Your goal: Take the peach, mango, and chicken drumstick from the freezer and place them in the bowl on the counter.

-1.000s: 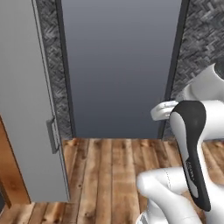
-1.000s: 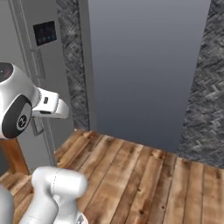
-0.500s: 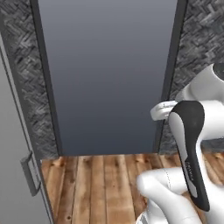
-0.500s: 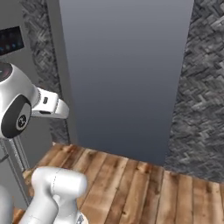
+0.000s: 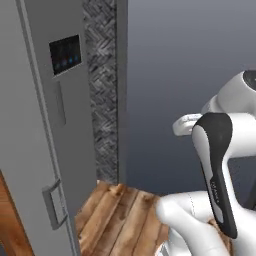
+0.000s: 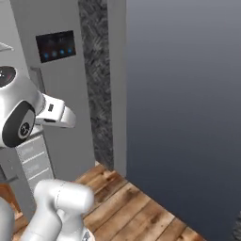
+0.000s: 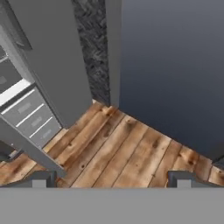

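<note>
In the hand view my gripper (image 7: 111, 179) is open, its two dark fingertips (image 7: 40, 178) far apart with nothing between them, hanging over wooden floor. The freezer (image 7: 30, 117) shows at the left of that view, with grey drawers stacked below a white interior. Its drawers (image 6: 32, 159) also peek out behind my arm in the right base view. The peach, mango, chicken drumstick, bowl and counter are out of view.
A wide grey door with a dark screen (image 5: 65, 52) and a handle (image 5: 54, 205) stands at the left. A strip of herringbone stone wall (image 5: 102, 90) separates it from a tall dark grey panel (image 5: 190, 75). Wooden floor (image 7: 127, 148) lies below the hand.
The whole picture has shifted, so the camera has moved with the base. The dark panel slid right and the door with the screen came in at the left. My arm holds its pose.
</note>
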